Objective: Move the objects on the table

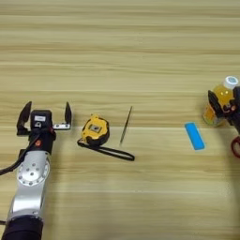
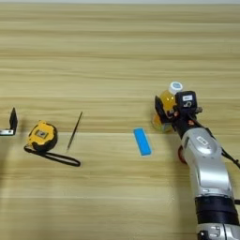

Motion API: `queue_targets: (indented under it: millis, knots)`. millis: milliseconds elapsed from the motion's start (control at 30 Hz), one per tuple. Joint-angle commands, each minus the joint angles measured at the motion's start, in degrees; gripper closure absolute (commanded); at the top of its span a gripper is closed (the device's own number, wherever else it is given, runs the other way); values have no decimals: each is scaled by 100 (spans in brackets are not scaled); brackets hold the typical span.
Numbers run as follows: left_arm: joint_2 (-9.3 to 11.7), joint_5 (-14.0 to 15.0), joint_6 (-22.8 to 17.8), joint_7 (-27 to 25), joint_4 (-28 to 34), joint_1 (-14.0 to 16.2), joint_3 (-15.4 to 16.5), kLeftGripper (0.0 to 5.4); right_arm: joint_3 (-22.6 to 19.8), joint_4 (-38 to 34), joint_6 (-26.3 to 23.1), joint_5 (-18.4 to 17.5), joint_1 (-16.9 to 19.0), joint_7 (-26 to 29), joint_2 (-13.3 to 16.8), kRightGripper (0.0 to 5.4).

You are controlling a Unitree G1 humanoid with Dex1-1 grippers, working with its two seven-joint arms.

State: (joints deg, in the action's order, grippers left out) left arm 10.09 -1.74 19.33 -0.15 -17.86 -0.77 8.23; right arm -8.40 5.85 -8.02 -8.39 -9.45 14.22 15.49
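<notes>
Far left: left gripper (image 1: 44,116) parked low above the table (image 1: 122,56), fingers spread wide, holding nothing, touching nothing. Just to its right, a yellow tape measure (image 1: 95,130) with black strap trailing right, apart from the fingers; beyond that, a thin dark stick (image 1: 125,124) lying nearly upright in the view. Well right of that gripper and just left of the right gripper, blue bar (image 2: 142,141) flat on the wood, untouched. Right gripper (image 2: 169,112) up against the orange-drink bottle (image 2: 167,100), one black finger on the bottle's left side, the other hidden behind the body; cannot tell how far apart or whether pinching. Bottle tilted, white cap pointing away to upper right. Red scissors handle (image 2: 180,153) peeking out just beneath the right arm, mostly hidden.
</notes>
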Motion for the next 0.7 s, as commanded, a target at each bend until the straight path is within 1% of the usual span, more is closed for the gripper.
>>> queue_targets:
  millis: [33,267,400,600,700]
  knots:
    - [3,-16,-66,16,55,2,-17,0,67,-673,76,-89,63,29,-90,178]
    - [9,-14,-64,10,56,-2,-14,0,381,-1644,-157,-101,367,65,-246,179]
    - [12,-19,-58,7,47,-10,-17,0,694,-2129,-387,-73,548,109,-317,179]
    - [12,-24,-54,14,36,-21,-15,0,1325,-2585,-640,23,869,202,-440,179]
    - [8,-28,-55,17,43,-19,-18,0,1502,-2632,-685,58,938,218,-473,179]
